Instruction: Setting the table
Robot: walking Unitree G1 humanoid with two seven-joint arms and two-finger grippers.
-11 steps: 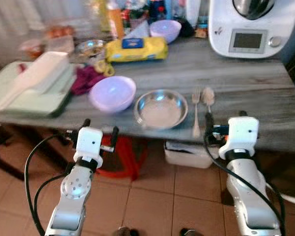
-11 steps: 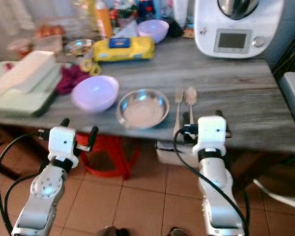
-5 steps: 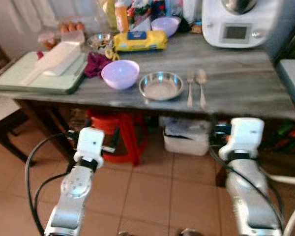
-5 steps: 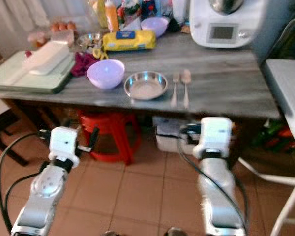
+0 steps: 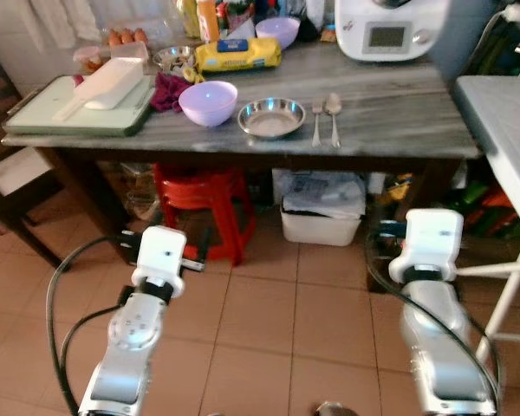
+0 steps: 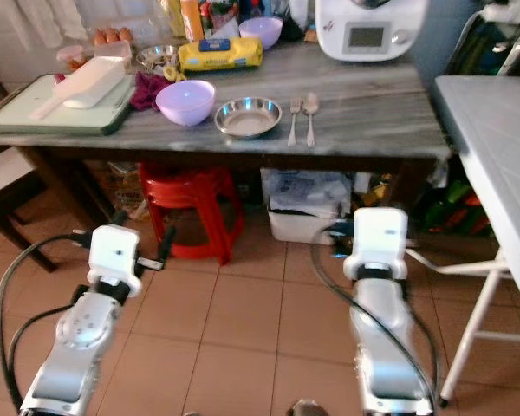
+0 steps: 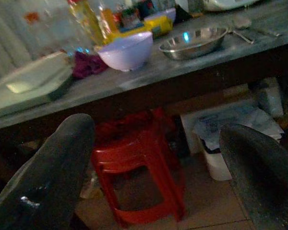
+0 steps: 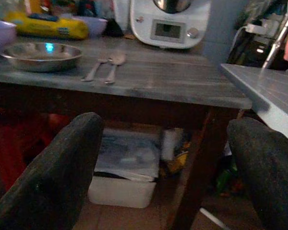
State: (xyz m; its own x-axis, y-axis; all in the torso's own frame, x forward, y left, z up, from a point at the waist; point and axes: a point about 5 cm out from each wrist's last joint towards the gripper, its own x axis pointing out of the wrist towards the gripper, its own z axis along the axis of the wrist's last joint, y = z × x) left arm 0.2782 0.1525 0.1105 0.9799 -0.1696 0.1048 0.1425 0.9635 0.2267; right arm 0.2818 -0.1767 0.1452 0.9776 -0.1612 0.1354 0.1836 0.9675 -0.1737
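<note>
I stood well apart from the grey bench (image 5: 399, 130), and both my arms were held out over the tiled floor (image 5: 269, 321), holding nothing. My left pincer (image 7: 158, 158) had its two black fingers (image 7: 53, 167) spread wide, and between them I saw the red stool (image 7: 139, 163) that stood under the bench. My right pincer (image 8: 165, 172) was wide open as well, and it looked toward the white box (image 8: 125, 172) under the bench. On the bench the steel bowl (image 5: 271, 117) stood near the front edge, and the lilac bowl (image 5: 208, 101) was just beside it on my left. The fork (image 5: 316, 121) and the spoon (image 5: 333, 117) lay side by side just to the right of the steel bowl, with the fork nearer to it. Farther back there were a yellow packet (image 5: 237, 55), a second lilac bowl (image 5: 278, 31) and a white kitchen machine (image 5: 386, 30). A green tray (image 5: 69, 108) with a white flat piece (image 5: 111, 83) on it filled the left end, and a dark red cloth (image 5: 165, 91) lay between the tray and the lilac bowl.
</note>
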